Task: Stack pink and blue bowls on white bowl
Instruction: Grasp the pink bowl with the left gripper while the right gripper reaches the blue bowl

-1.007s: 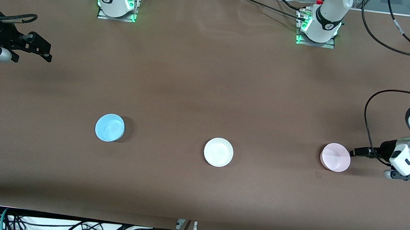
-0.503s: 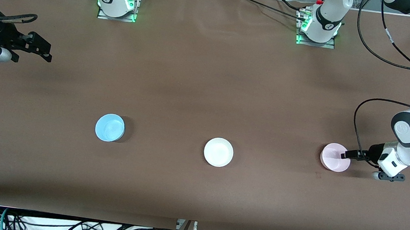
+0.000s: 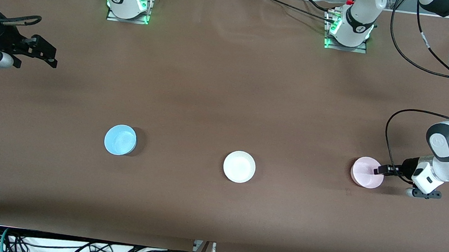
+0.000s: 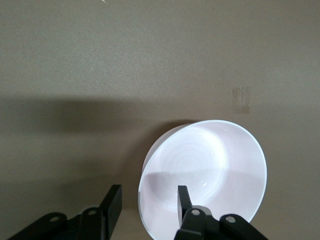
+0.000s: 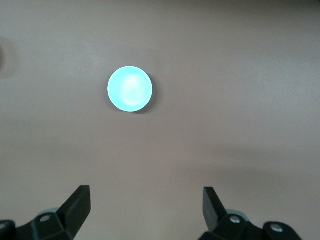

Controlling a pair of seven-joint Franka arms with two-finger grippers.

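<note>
Front view
- Table (image 3: pixel 227 101): brown cloth, three bowls in a row across it, well apart from each other.
- White bowl (image 3: pixel 239 166): middle of the row, upright, nothing in it.
- Blue bowl (image 3: pixel 120 139): at about 9 o'clock from the white bowl, toward the right arm's end of the table, a touch farther from the front camera.
- Pink bowl (image 3: pixel 367 172): at about 3 o'clock from the white bowl, toward the left arm's end, standing on the cloth.
- Left gripper (image 3: pixel 379 170): low at the pink bowl's rim on its 3 o'clock edge, dark fingertips overlapping the rim.
- Right gripper (image 3: pixel 50 59): over bare cloth near the right arm's end of the table, at about 10 o'clock from the blue bowl and well apart from it; this arm waits.

Left wrist view
- Pink bowl (image 4: pixel 210 170): looks nearly white here, fills the lower middle.
- Left gripper (image 4: pixel 147 202): one finger inside the bowl, the other outside, rim wall between them; jaws partly closed, and a gap seems to remain on the outer side, so contact is uncertain.

Right wrist view
- Blue bowl (image 5: pixel 130 89): small, alone on the cloth, far from the fingers.
- Right gripper (image 5: pixel 145 202): jaws spread wide, nothing between them.
</note>
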